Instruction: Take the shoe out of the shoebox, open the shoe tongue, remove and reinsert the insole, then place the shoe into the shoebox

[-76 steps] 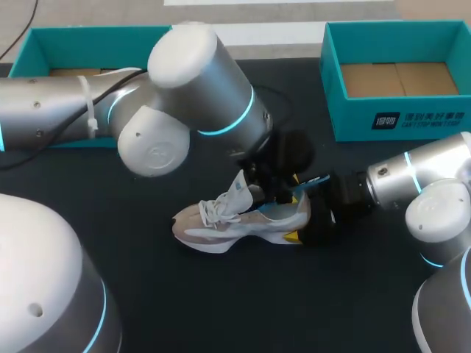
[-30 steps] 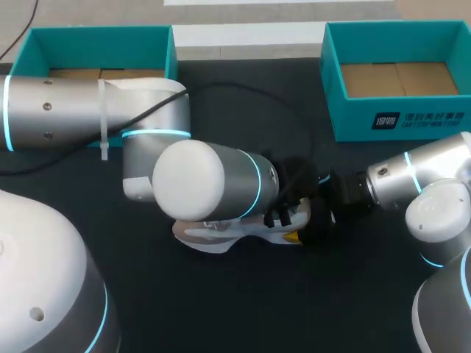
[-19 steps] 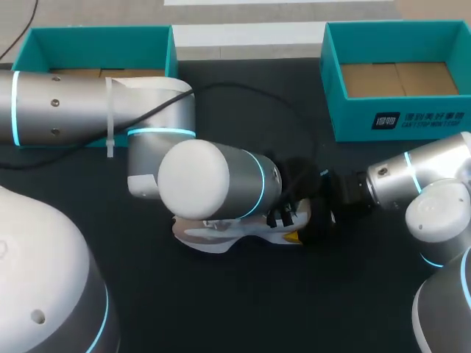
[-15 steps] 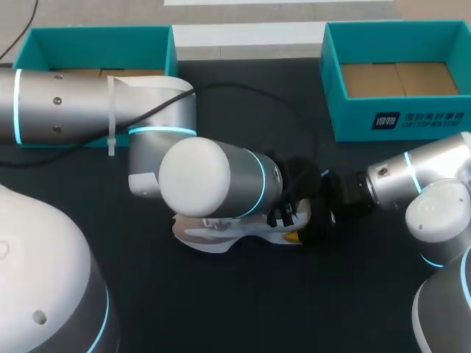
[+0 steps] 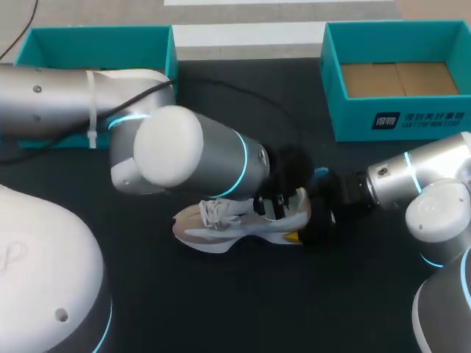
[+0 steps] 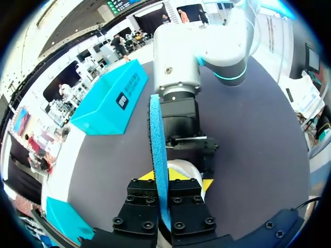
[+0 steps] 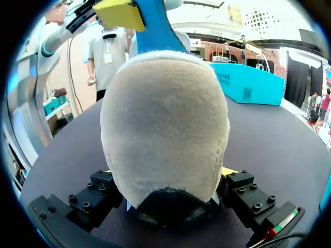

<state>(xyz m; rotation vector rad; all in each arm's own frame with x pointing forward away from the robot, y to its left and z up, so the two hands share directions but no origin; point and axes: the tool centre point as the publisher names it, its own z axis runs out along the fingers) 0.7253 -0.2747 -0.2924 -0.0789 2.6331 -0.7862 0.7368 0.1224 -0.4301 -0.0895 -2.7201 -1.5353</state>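
Note:
A beige and white sneaker [image 5: 221, 226] lies on its sole on the dark table, toe to the left. Its heel [image 7: 165, 134] fills the space between my right gripper's [image 7: 168, 199] fingers, which press it from both sides. My left gripper [image 6: 164, 206] hangs over the shoe's heel opening, shut on a blue insole [image 6: 158, 150] that stands edge-on between its fingers. From the right wrist view the insole [image 7: 152, 26] rises out of the shoe past a yellow fingertip [image 7: 119, 13]. In the head view the left gripper [image 5: 278, 204] is mostly hidden under its arm.
An open teal shoebox [image 5: 397, 110] with a cardboard floor stands at the back right, and another teal box [image 5: 96, 37] at the back left, partly behind my left arm [image 5: 184, 151]. My right arm [image 5: 412, 184] comes in low over the table.
My left gripper closed on the blue insole, and the left arm turned with the gripper nearly in place, uncovering the shoe's laces. The right arm and the shoe kept still.

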